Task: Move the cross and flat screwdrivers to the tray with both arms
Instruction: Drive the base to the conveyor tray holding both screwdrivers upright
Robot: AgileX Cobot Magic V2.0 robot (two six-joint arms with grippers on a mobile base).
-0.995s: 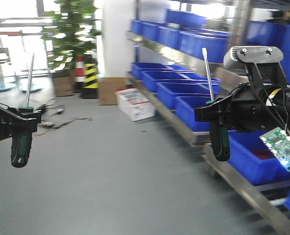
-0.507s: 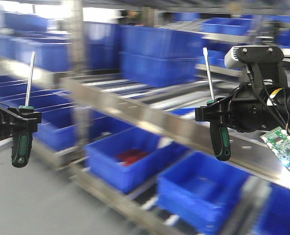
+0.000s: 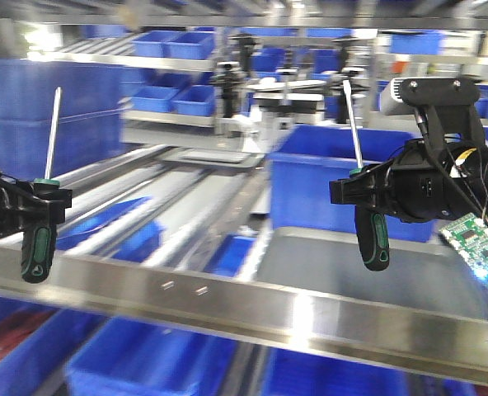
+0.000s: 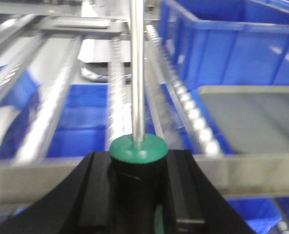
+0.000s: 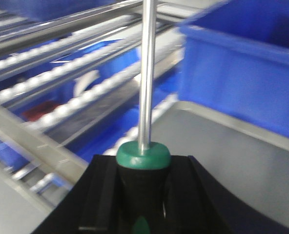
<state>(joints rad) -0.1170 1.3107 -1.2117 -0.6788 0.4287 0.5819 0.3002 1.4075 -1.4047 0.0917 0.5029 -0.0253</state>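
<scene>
Screwdrivers both held in the air, upright, shafts up, well apart from each other. Left screwdriver: left claw pinches it just under the green collar, with the handle hanging below. Right screwdriver: right claw is clamped at the same spot. Tray lies beyond and lower than the right screwdriver, just in front of a blue bin. Neither tool touches it. Steel rail crosses the foreground. Green board hangs beside the right claw. Background is blurred.
</scene>
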